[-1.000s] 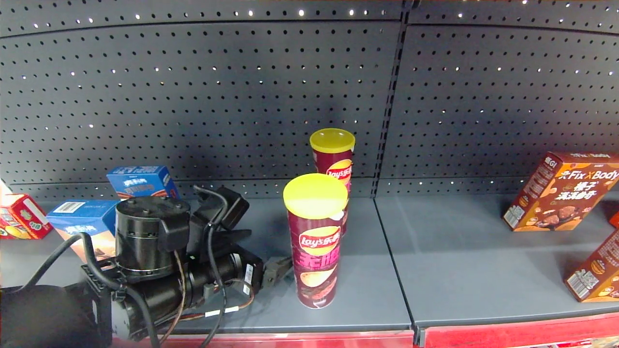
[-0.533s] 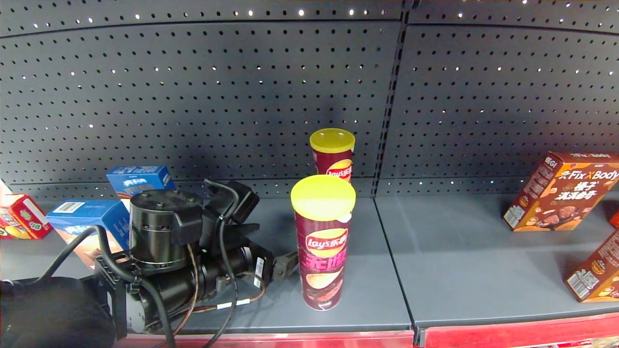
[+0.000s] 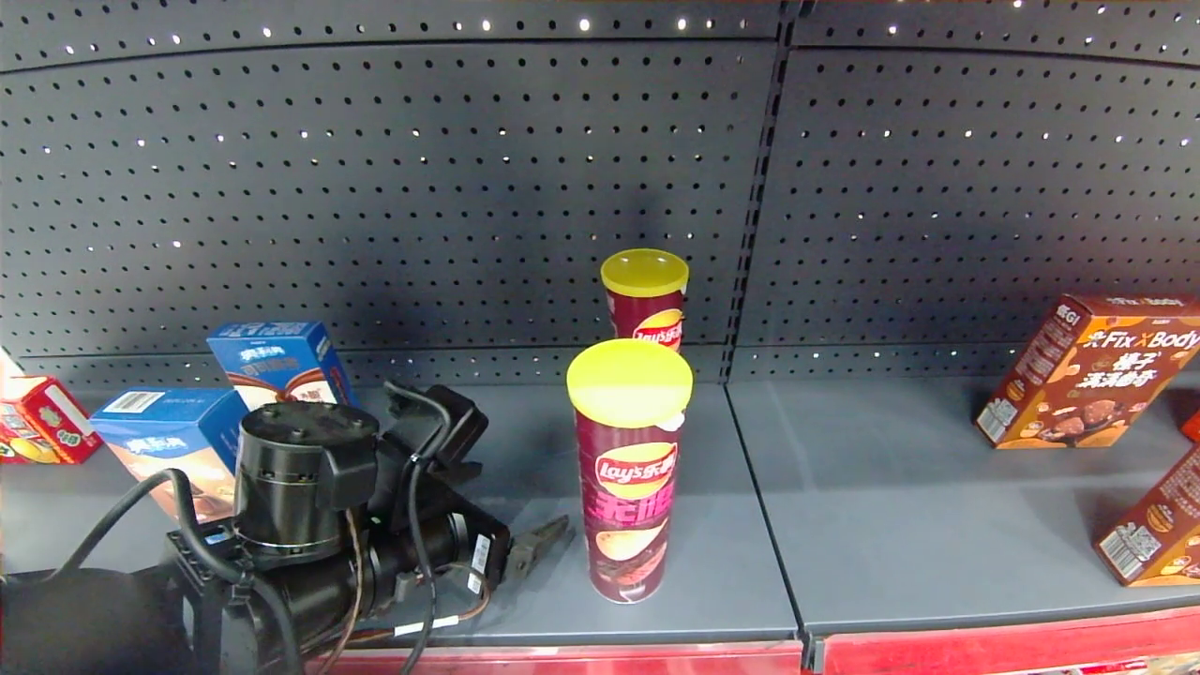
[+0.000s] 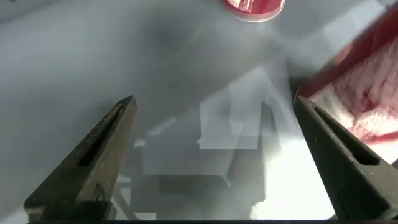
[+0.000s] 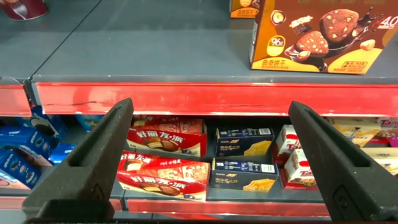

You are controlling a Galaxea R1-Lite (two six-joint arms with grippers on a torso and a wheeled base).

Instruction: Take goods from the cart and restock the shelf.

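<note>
Two maroon chip cans with yellow lids stand on the grey shelf (image 3: 891, 506). The front can (image 3: 626, 469) is near the shelf's front edge and the rear can (image 3: 645, 295) is by the pegboard wall. My left gripper (image 3: 548, 534) lies low on the shelf just left of the front can, open and apart from it. In the left wrist view the left gripper (image 4: 214, 102) holds nothing, and the front can's base (image 4: 254, 6) lies beyond its tips. My right gripper (image 5: 211, 107) hangs open before the shelf's red front edge (image 5: 186, 96).
Blue boxes (image 3: 272, 356) (image 3: 164, 427) and a red box (image 3: 42, 417) stand at the shelf's left, behind my left arm. Brown boxes (image 3: 1087, 370) (image 3: 1153, 530) stand at the right. A lower shelf holds several red and dark boxes (image 5: 165, 165).
The front can has shifted a little to the right, still standing on the shelf; the left gripper is still open and has hardly moved.
</note>
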